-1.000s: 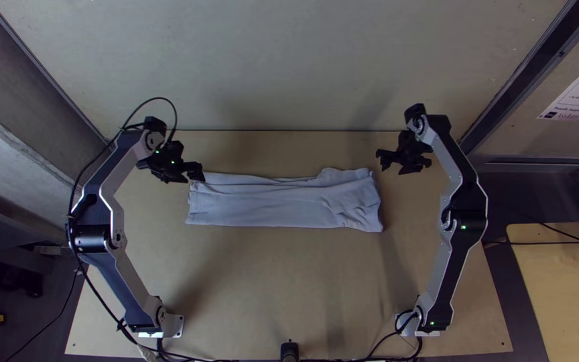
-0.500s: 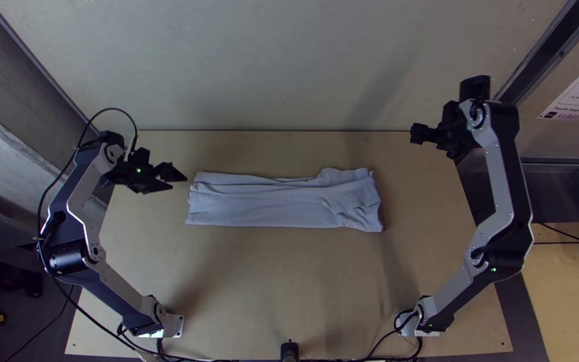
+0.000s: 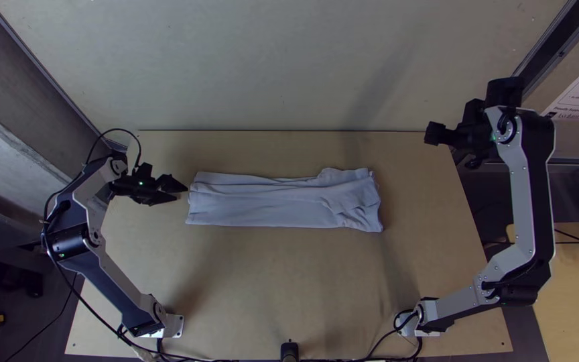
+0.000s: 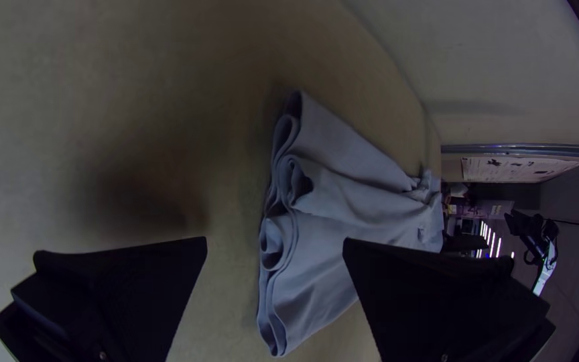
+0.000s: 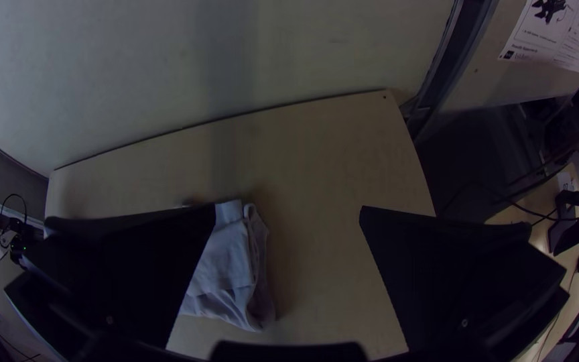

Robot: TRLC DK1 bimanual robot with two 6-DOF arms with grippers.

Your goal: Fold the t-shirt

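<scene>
My left pincer (image 3: 180,192) has its fingers spread apart with nothing between them, hanging near the layered end of the t-shirt (image 3: 276,204). The shirt's lying in the middle of the desk (image 3: 289,281), folded into a long strip running crosswise, kinda rumpled at the end towards my right arm. My right pincer (image 3: 437,135) is wide apart too, nothing clamped, up by the desk's far right corner and well apart from that rumpled end.

The t-shirt (image 3: 283,203) lies in a long folded strip on the table (image 3: 289,288), left end effector (image 3: 181,189) near, right end effector (image 3: 434,134) farther off.
</scene>
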